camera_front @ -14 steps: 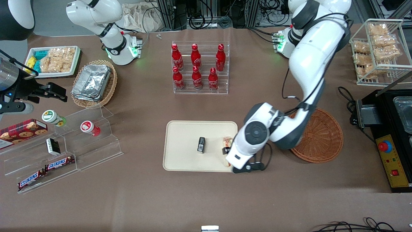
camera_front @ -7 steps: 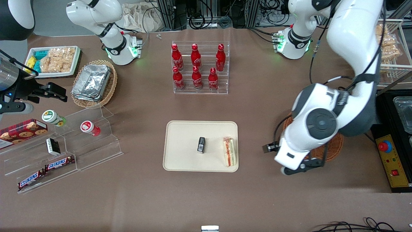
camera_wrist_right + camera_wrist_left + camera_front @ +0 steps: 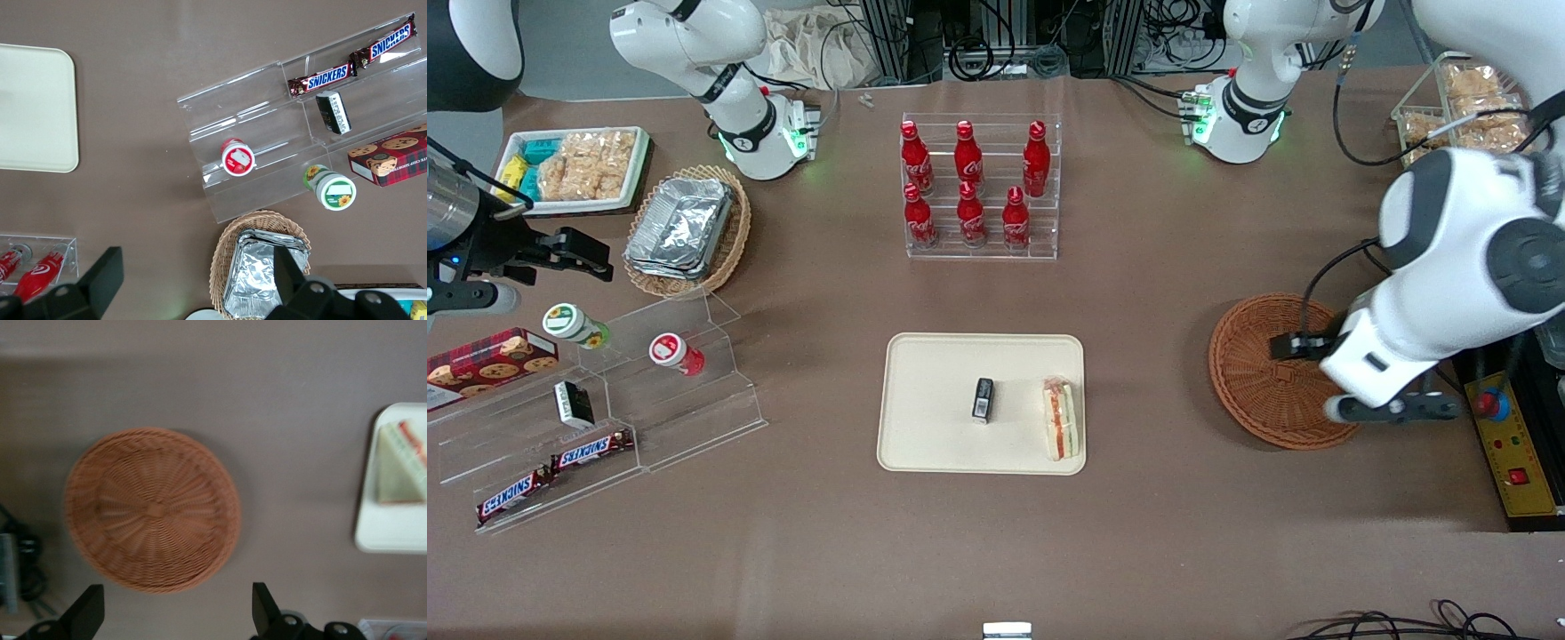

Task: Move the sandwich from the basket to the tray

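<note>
Left arm is raised and bent toward the working arm's end of the table (image 3: 1183, 551). Its gripper (image 3: 175, 613) hangs high above the round reddish-brown woven wicker basket (image 3: 1272, 373). Fingers (image 3: 87, 613) are spread wide with nothing between them.

The basket holds nothing; the wrist view shows only bare weave.

The triangular white-bread sandwich with orange-red and green filling (image 3: 1062, 420) lies on the flat cream-beige rectangular tray (image 3: 934, 427), up against the tray edge closest to the basket, filling edge facing up. A small black box (image 3: 983, 399) stands near the tray's middle, just beside the sandwich, not touching. Tray and basket sit well apart on the brown table.
</note>
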Tool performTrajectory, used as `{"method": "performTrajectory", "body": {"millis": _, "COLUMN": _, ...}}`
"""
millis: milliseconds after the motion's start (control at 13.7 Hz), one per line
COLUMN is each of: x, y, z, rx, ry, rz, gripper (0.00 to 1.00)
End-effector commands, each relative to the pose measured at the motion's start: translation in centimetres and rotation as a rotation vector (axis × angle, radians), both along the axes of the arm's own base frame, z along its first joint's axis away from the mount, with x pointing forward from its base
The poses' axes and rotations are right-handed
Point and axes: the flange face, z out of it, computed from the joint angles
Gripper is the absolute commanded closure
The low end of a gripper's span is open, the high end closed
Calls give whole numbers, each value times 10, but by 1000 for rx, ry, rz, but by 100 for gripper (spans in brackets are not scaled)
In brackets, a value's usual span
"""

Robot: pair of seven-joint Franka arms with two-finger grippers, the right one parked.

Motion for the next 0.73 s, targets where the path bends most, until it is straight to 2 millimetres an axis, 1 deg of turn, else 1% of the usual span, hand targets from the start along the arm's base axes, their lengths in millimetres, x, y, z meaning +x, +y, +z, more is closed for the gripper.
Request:
{"method": "performTrajectory", "body": {"millis": 0, "x": -32, "y": 14, "z": 1, "rx": 3, "ry": 10, "rz": -120, "gripper": 1}}
{"method": "performTrajectory", "body": {"millis": 73, "x": -32, "y": 21, "z": 5, "rx": -6, "ry": 10, "rz": -144, "gripper": 1}}
{"method": "performTrajectory", "body": {"millis": 219, "x": -25, "y": 24, "z": 12, "rx": -11, "ry": -1, "rz": -170, "gripper": 1}}
{"method": "performTrajectory", "body": {"millis": 438, "x": -14, "y": 21, "z": 18, "rx": -17, "ry": -23, "rz": -160, "gripper": 1}}
{"method": "performTrajectory", "body": {"millis": 510, "x": -11, "y": 19, "z": 17, "rx": -21, "ry": -32, "rz": -159, "gripper": 1}}
{"method": "performTrajectory", "body": {"millis": 583, "x": -8, "y": 11, "z": 15, "rx": -40, "ry": -32, "rz": -155, "gripper": 1}}
{"method": "performTrajectory", "body": {"millis": 656, "x": -3, "y": 5, "z": 19, "rx": -64, "ry": -49, "rz": -145, "gripper": 1}}
